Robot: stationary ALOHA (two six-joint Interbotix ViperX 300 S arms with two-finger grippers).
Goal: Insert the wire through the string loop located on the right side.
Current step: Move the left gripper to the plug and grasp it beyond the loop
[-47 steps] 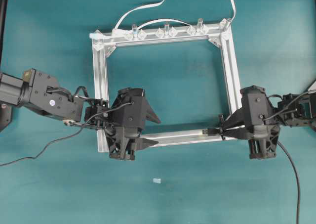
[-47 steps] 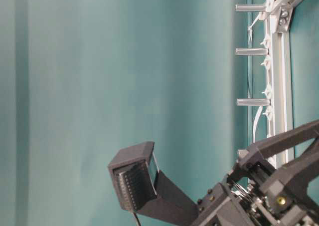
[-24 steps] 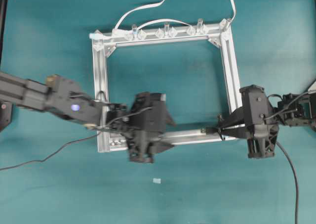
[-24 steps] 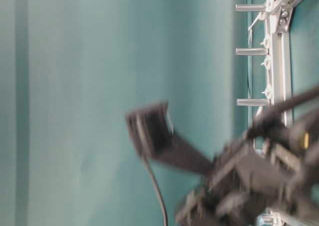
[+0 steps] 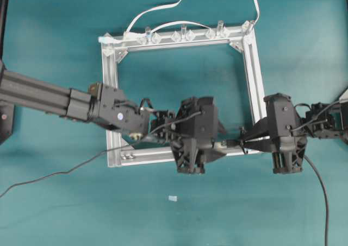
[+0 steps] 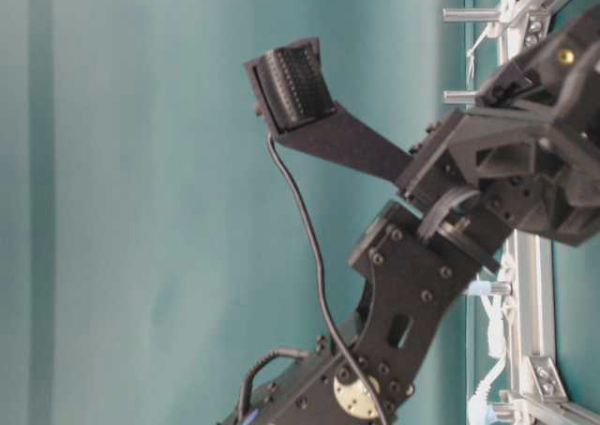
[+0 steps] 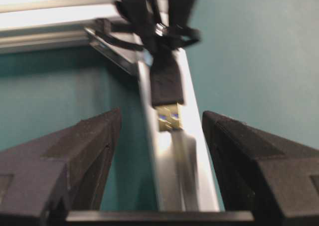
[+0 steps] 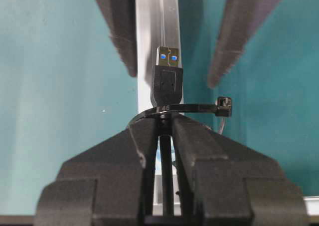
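Between the fingers of the left gripper (image 7: 159, 151), the metal tip of the wire (image 8: 168, 81) sits centred, with clear space on either side. The left jaws stand wide and hold nothing. The plug points toward the base of this gripper and lies just above the bottom rail of the aluminium frame (image 5: 253, 72).

Behind the plug, the right gripper (image 8: 166, 131) has its jaws closed narrowly on the wire's black cable; the cable runs back between the fingers toward the wrist. Just ahead of the right fingertips, the string loop (image 8: 199, 108) encircles the plug body, its small locking head lying to the right of the plug. In the right wrist view the plug already projects through the loop, away from the right jaws and toward the left ones.

Step in hand, as judged: handover. The plug appears to be threaded, and the left gripper is placed to receive it on the far side of the loop.

The next move calls for the left jaws to close squarely on the plug body, not on the rail beneath it. The right jaws should then release so that the cable can be drawn through. The main risk is a grip that snags the loop.
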